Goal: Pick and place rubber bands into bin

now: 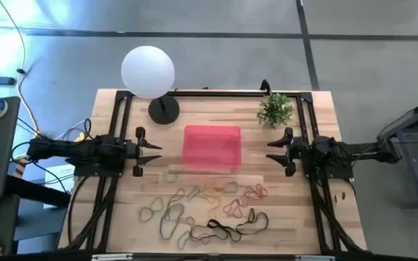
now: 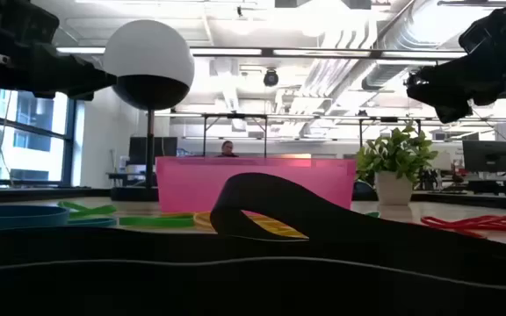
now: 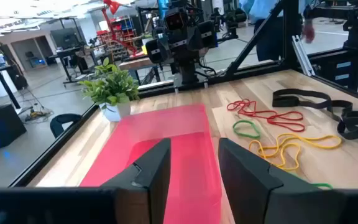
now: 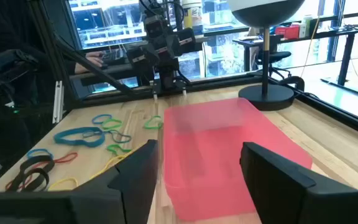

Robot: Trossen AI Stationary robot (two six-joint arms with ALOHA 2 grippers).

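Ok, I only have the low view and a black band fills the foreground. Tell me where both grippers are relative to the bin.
Observer: From above, the left gripper sits off one short side of the bin, and the right gripper off the other, both pointing at it.
Operator: Say whether either is holding a band.
Observer: Neither. Both wrist views show open fingers with nothing between them.
Operator: Tell me what's in the bin.
Observer: It looks empty; its pink floor shows bare in the right wrist view.
Operator: Give me the bands' position.
Observer: The bands lie scattered on the table's near half, between the bin and the front edge.
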